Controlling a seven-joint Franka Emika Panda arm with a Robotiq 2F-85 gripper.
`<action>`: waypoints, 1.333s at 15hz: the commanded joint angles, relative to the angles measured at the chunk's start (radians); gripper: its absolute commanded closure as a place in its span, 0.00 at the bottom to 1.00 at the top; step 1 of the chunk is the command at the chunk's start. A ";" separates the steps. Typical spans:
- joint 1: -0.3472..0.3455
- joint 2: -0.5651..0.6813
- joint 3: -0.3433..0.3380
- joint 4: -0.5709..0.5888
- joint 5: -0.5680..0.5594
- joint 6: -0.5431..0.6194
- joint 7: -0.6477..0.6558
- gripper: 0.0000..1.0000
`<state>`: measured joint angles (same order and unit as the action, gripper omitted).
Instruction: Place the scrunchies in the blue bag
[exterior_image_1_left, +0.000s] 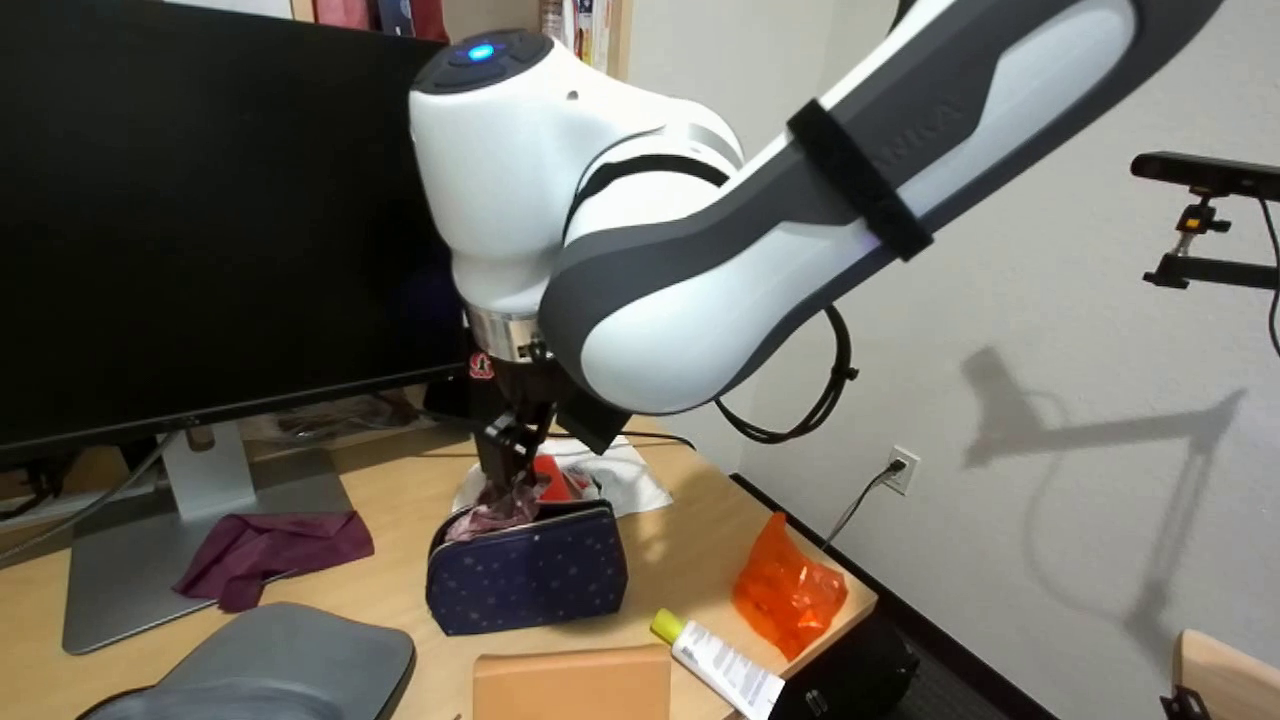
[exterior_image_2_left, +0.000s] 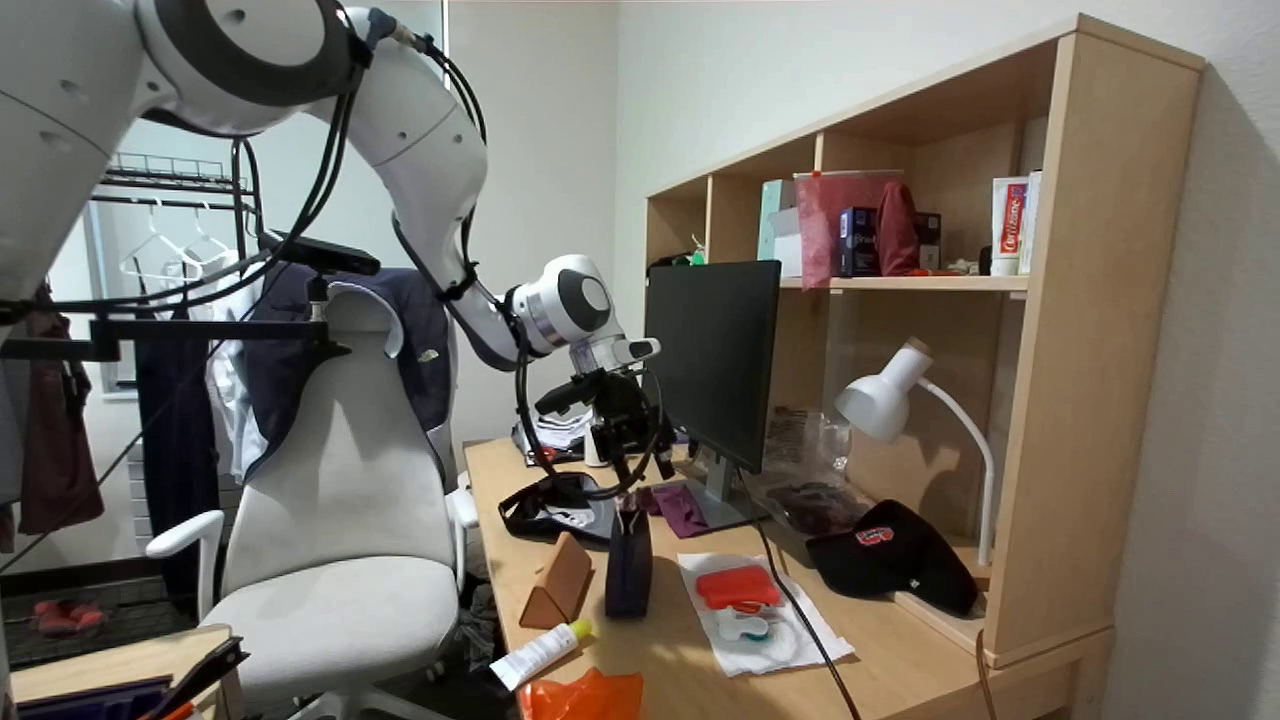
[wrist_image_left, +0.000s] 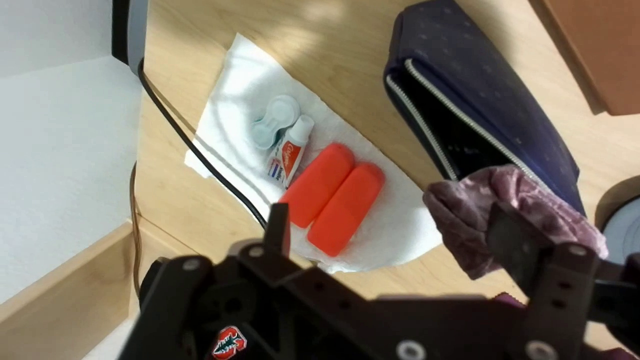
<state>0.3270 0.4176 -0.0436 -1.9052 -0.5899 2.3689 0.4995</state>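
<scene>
The dark blue bag (exterior_image_1_left: 530, 575) with small stars stands upright on the desk, its zipper open; it also shows in the exterior view (exterior_image_2_left: 628, 570) and the wrist view (wrist_image_left: 492, 95). A shiny mauve scrunchie (wrist_image_left: 470, 220) lies bunched at one end of the bag's opening, partly hanging outside over the rim; it also shows in an exterior view (exterior_image_1_left: 497, 512). My gripper (wrist_image_left: 397, 235) is open, its fingers wide apart with nothing between them. One finger overlaps the scrunchie in the wrist view; I cannot tell whether it touches. No other scrunchie is visible.
A white paper towel (wrist_image_left: 400, 240) beside the bag holds a red case (wrist_image_left: 345, 210), a small toothpaste tube (wrist_image_left: 287, 157) and a lens case (wrist_image_left: 275, 120). A brown wedge (exterior_image_1_left: 572, 685), white tube (exterior_image_1_left: 728, 668), orange plastic (exterior_image_1_left: 790, 590), maroon cloth (exterior_image_1_left: 275, 555) and monitor (exterior_image_1_left: 220, 230) stand around.
</scene>
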 joint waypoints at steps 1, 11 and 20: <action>-0.030 -0.040 0.024 -0.057 0.018 0.090 -0.027 0.00; -0.040 -0.068 0.035 -0.095 0.173 0.201 -0.164 0.00; -0.103 -0.295 0.016 -0.117 0.185 -0.129 -0.090 0.00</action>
<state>0.2756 0.2007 -0.0608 -1.9732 -0.4455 2.2813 0.4196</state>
